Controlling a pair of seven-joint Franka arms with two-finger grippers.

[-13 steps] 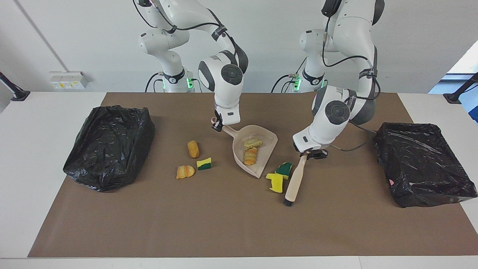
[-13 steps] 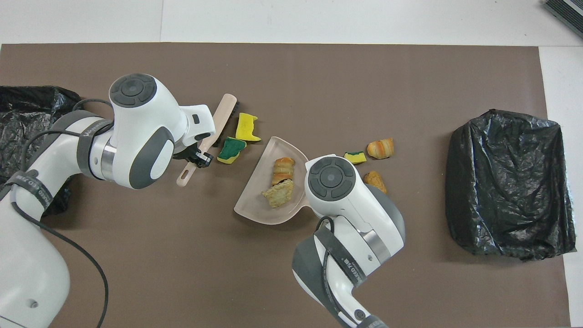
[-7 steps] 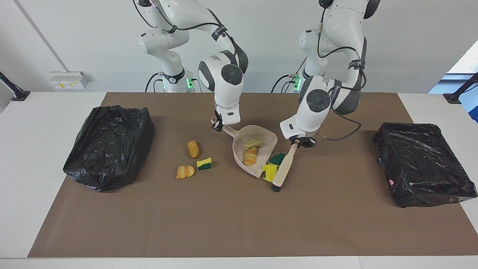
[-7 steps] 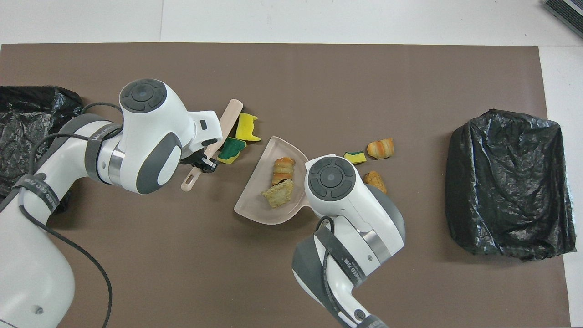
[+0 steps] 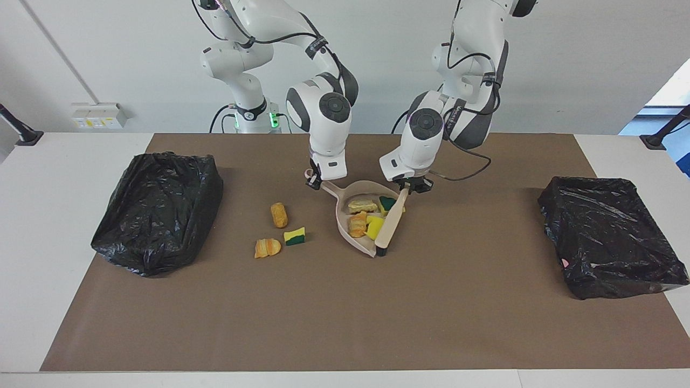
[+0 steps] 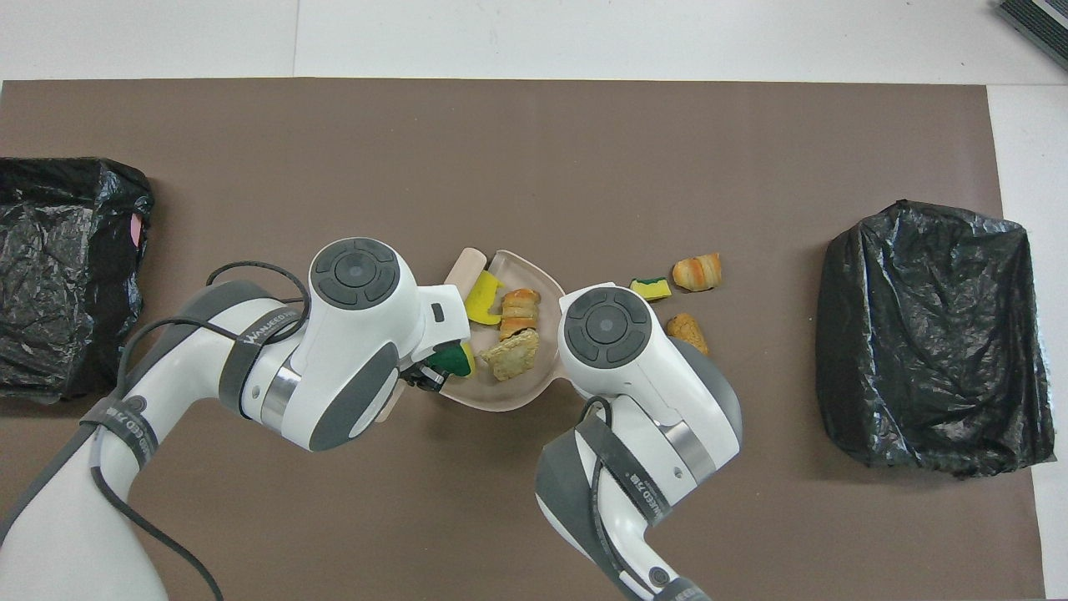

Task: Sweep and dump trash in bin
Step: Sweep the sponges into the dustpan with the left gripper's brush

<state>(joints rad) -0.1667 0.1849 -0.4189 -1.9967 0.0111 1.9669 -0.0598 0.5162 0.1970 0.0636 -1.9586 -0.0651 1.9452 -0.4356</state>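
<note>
Inventory, facing view, running from R arm's end of table to L arm's end. No comparisons, present state only.

1. Closed black bag [image 5: 157, 210], R arm's end: nothing dumped in it that I can see.
2. Loose trash, 3 pcs on mat, beside dustpan toward that bag: bread chunk [image 5: 278, 214], bread chunk [image 5: 267, 247], sponge scrap [image 5: 295, 236]. Not yet swept.
3. Right gripper [image 5: 312, 182]: clenched on dustpan handle; fingertips barely visible.
4. Dustpan [image 5: 368, 247]: flat on mat, holds 4 pcs as I count them, 2 bread, 2 sponge.
5. Brush [image 5: 390, 226]: lying across pan mouth, bristles at lip.
6. Left gripper [image 5: 414, 186]: clenched on brush handle.
7. Open black-lined bin [image 5: 612, 237], L arm's end: contents not visible.

Progress est.: over half swept, dump pending.
Hidden: overhead, arms cover pan handle, most of brush.
</note>
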